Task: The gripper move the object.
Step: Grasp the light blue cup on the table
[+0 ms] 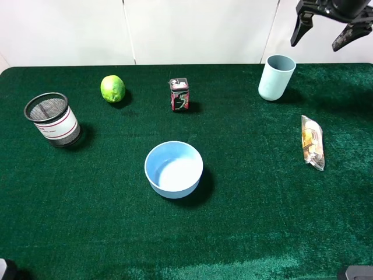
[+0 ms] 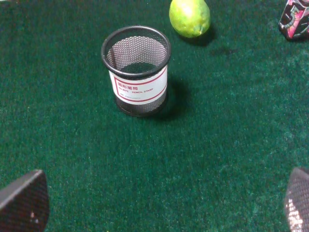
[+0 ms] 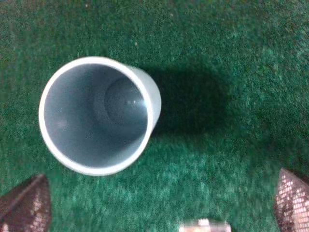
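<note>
My right gripper hangs open above the tall pale cup at the far right of the mat, off-centre, so a finger may clip the rim and topple it.

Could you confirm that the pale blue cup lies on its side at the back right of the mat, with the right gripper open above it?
Not quite: the cup stands upright, mouth up; the right wrist view looks down into it. It is at the back right of the mat, with the right gripper open above it.
</note>
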Robot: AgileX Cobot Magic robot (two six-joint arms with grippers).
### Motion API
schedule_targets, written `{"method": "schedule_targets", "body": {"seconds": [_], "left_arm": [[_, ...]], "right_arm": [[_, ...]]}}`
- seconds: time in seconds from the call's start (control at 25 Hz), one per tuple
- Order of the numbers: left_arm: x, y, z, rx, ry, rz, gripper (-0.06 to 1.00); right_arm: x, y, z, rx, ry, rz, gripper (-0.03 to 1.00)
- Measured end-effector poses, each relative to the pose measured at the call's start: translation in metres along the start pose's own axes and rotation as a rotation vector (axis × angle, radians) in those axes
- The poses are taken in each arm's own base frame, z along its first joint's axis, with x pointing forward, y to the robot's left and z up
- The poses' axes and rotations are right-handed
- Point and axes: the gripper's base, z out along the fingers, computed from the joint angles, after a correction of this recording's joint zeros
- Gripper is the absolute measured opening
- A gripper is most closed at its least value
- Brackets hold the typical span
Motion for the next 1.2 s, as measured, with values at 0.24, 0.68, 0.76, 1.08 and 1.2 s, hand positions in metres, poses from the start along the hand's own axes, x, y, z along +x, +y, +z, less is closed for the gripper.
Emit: {"method": "schedule_targets", "body": {"seconds": [0.24, 0.68, 0.76, 1.08, 1.2], "left_arm": [[0.0, 0.0, 0.0, 0.0, 0.0, 0.0, 0.99], [0.0, 0.0, 0.0, 0.001, 0.0, 0.0, 0.99], [0.0, 0.0, 0.0, 0.001, 0.0, 0.0, 0.99], [0.0, 0.0, 0.0, 0.001, 0.0, 0.0, 0.99], [0.0, 0.0, 0.0, 0.001, 0.0, 0.0, 0.99]], "right_arm": [[-0.004, -0.007, 0.022, 0.0, -0.005, 0.009, 0.69], [-0.005, -0.012, 0.066, -0.006, 0.018, 0.008, 0.69], [-0.005, -0.013, 0.074, -0.007, 0.026, 0.011, 0.69], [-0.003, -0.016, 0.098, -0.013, 0.047, 0.023, 0.69], [-0.002, -0.017, 0.105, -0.014, 0.057, 0.025, 0.66]]}}
